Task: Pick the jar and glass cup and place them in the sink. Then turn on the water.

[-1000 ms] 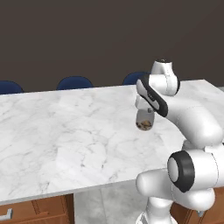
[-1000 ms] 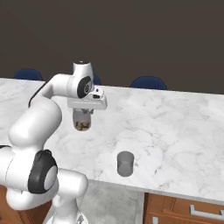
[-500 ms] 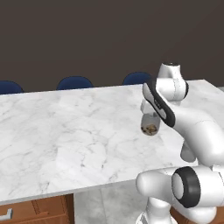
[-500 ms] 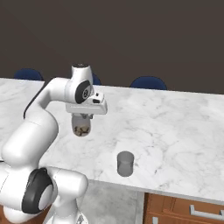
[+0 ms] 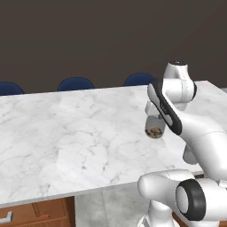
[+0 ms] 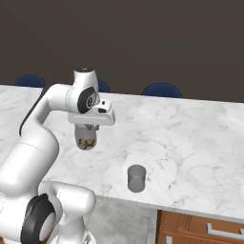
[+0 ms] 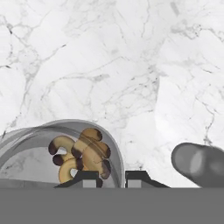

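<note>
The jar (image 5: 154, 130) is a small clear glass with brown-golden bits inside, and it hangs just above the white marble counter (image 5: 66, 137). My gripper (image 5: 155, 124) is shut on it from above. The right base view shows the same jar (image 6: 86, 141) under the gripper (image 6: 87, 132). From the hand, the jar (image 7: 83, 153) sits between the fingertips of the gripper (image 7: 111, 177). The glass cup (image 6: 137, 178), a plain grey tumbler, stands upright near the counter's front edge, to the right of the jar; it appears as the glass cup (image 7: 199, 162) in the hand view. The sink and the water are out of view.
Blue chair backs (image 5: 75, 84) line the far side of the counter. Wooden drawer fronts (image 6: 200, 228) sit under the counter's front edge. Bare marble stretches to the left (image 5: 44, 146) and the far right (image 6: 200, 143).
The arm has carried the jar a short way toward the counter's front edge and slightly lower. The glass cup has stayed put.
</note>
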